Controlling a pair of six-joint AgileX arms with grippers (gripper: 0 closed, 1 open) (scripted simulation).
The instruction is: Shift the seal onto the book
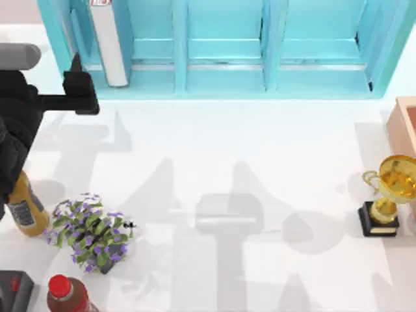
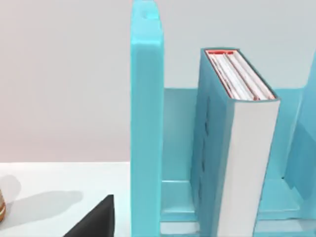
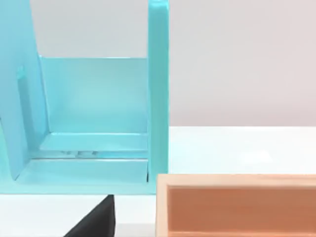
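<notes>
Progress: you've nothing placed yet; no seal on the book (image 2: 247,148), which stands upright in the shelf unit (image 1: 221,65).
Left gripper (image 1: 77,91): near shelf; can't tell its opening or load.

**Table from above**

A teal shelf unit (image 1: 227,49) runs along the far edge, with a book (image 1: 109,42) standing upright in its leftmost compartment. The left arm (image 1: 26,110) reaches in at the far left. Near left sit a yellow bottle (image 1: 26,208), a purple-flowered plant (image 1: 91,231) and a red-capped bottle (image 1: 65,294). At the right stands a gold trophy (image 1: 389,195), with a tan box (image 1: 404,123) beyond it.
</notes>
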